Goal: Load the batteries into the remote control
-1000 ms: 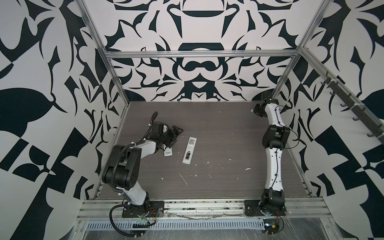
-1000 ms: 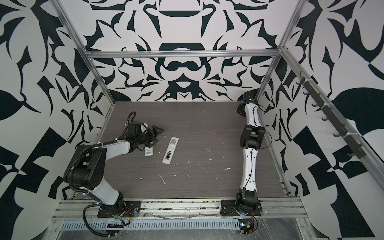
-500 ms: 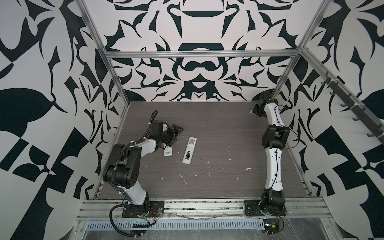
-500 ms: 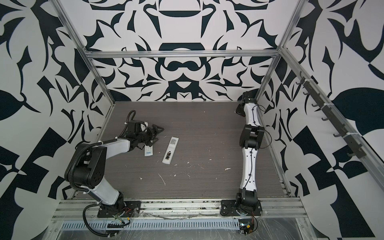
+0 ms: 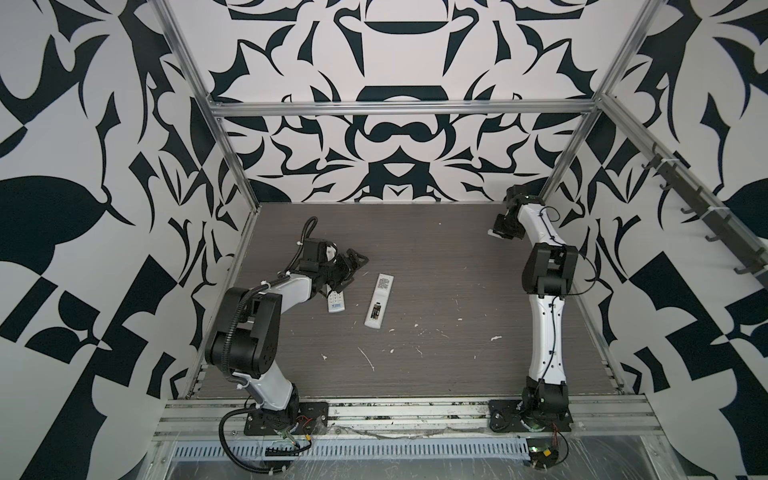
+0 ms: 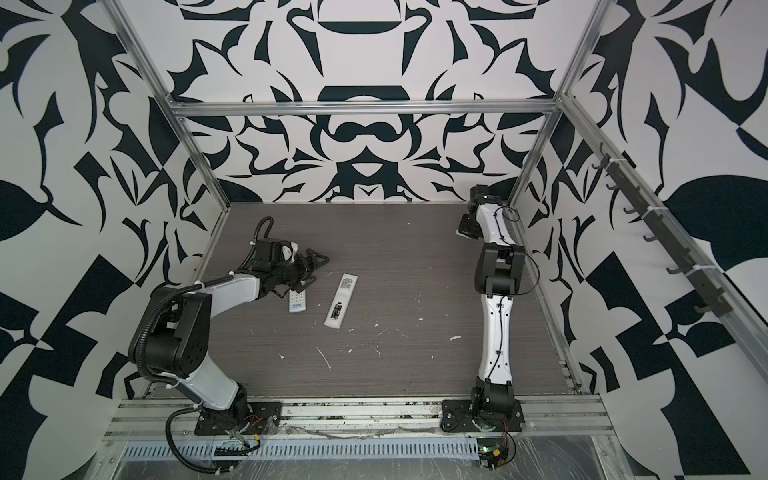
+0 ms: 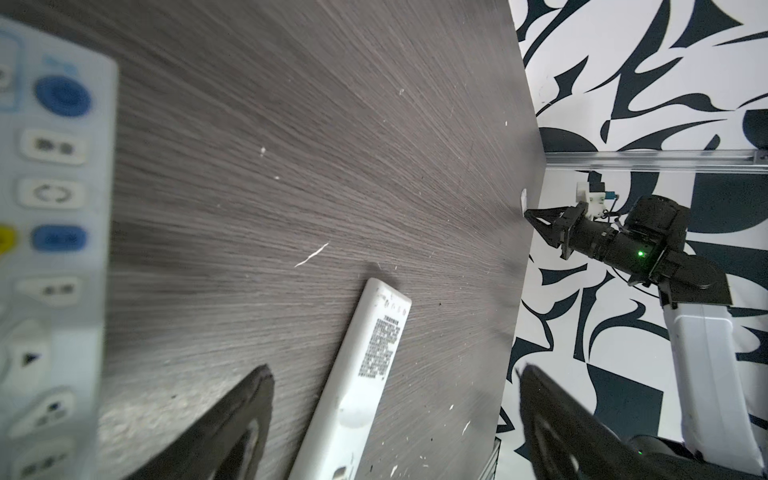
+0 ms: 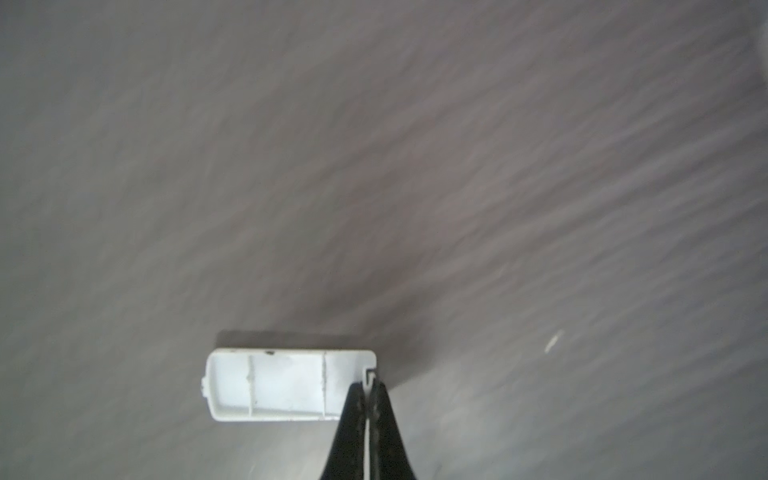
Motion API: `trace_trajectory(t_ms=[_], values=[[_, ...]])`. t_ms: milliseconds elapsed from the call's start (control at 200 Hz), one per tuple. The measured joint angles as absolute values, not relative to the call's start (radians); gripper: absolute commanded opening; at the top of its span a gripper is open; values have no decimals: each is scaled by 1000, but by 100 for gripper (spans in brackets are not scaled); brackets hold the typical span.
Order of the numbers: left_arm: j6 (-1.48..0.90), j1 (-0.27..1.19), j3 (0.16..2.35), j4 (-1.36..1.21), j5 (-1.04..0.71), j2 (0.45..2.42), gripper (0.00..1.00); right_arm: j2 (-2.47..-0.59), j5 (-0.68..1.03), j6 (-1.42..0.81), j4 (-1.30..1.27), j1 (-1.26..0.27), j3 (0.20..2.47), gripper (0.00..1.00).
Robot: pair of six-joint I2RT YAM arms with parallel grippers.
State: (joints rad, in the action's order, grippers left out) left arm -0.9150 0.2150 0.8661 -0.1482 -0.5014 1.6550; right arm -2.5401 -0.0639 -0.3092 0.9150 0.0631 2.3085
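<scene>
**Pinching the battery cover at the back, one claw shut and one spread**

The grey wood-grain table [image 5: 436, 257] fills the floor of the patterned booth. The right arm [image 5: 546, 332] reaches to the far corner, and the left arm [image 5: 249, 328] bends low across its own side.

The right claw [image 8: 368, 388] is pressed together on one short end of a white battery cover [image 8: 286, 384]. The rest of the cover sticks out sideways from its tips, hollow side up. I cannot tell whether the cover touches the table.

The left claw [image 5: 354, 271] is spread wide and grips nothing.

Just ahead of its open jaws, and not touching them, lies the long remote [image 5: 379, 300]. It is face down with its label showing. A shorter remote [image 5: 336, 302] with blue buttons lies face up behind those tips, partly tucked under the claw's wrist.

The batteries [image 5: 376, 311] show as dark shapes with a glint of gold in the long remote's open bay, at the end farther from the left claw. They are too small to count.

White flecks [image 5: 368, 358] are scattered over the table, some of them close to the claws.
</scene>
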Motion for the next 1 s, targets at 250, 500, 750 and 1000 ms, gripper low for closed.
trace_trajectory(t_ms=[250,500,750,1000], values=[[-889,215,962,-128,-545,1652,95,-2216,2,-311,790,-131,1865,0],[-881,215,1045,-127,-601,1650,88,-1892,55,-364,568,-374,1639,0],[-893,229,1044,-127,-659,1566,86,-1783,60,-440,394,-549,1562,0],[-906,257,1041,-157,-688,1493,73,-1783,52,-474,334,-631,1536,0]])
